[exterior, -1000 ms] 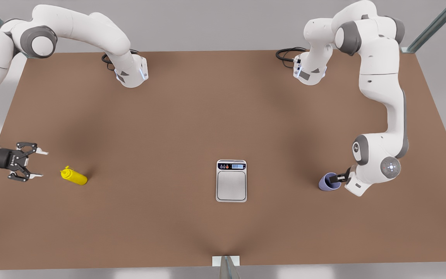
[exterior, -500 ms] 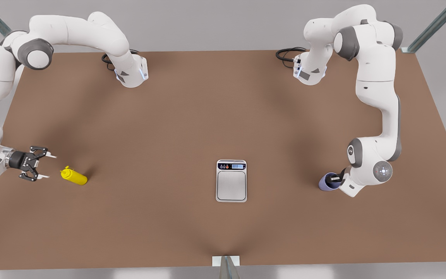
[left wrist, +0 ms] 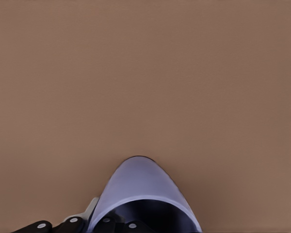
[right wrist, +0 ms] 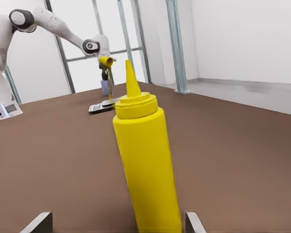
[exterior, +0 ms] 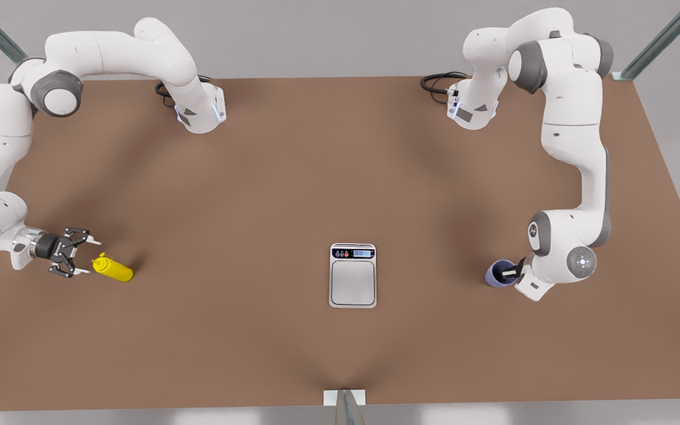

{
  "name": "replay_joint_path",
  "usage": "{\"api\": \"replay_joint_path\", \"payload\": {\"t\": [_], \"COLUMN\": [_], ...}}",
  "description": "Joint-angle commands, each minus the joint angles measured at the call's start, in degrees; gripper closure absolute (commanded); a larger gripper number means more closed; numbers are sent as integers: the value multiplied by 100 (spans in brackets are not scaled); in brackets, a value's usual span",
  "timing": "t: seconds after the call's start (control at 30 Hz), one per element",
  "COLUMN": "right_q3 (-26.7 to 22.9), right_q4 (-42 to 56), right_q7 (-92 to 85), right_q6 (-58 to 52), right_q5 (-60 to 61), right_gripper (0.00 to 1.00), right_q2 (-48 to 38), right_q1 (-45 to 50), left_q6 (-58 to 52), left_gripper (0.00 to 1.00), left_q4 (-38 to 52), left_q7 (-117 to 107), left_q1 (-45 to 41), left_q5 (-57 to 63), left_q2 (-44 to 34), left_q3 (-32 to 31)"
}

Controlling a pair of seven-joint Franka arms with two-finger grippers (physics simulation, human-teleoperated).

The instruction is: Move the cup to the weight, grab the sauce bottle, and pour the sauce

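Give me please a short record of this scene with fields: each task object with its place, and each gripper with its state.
cup: on the table, at the front view's right, apart from the scale
kitchen scale: table middle, plate bare
sauce bottle: at the front view's left, standing upright per the right wrist view
left gripper: at the cup, one finger inside the rim
right gripper: open, fingers either side of the bottle, not yet closed

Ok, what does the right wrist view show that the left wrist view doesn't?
Only the right wrist view: the bright yellow squeeze bottle between the open right gripper, and the flat silver scale far off. Only the left wrist view: the left gripper at the rim of the lavender-blue tapered cup. Both: that cup and the brown table.
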Motion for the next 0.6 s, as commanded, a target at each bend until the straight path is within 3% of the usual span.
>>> {"api": "replay_joint_path", "payload": {"t": [0.0, 0.2, 0.3, 0.57], "right_q3": [0, 9, 9, 9], "right_q4": [0, 0, 0, -44], "right_q7": [-11, -125, -117, -143], "right_q6": [53, 115, 132, 291], "right_q5": [9, 62, 88, 185], "right_gripper": [0, 0, 0, 0], "right_q2": [4, 31, 31, 40], "right_q1": [9, 132, 220, 360], "left_q6": [-1, -45, -97, -185], "left_gripper": [79, 79, 79, 79], "left_q4": [0, 44, 193, 809], "left_q7": [6, -3, -257, -2357], "left_q1": [0, -17, -26, -1555], "left_q5": [-43, -52, -61, -404], "left_q2": [0, -211, -343, -220], "left_q3": [0, -9, -404, -413]}}
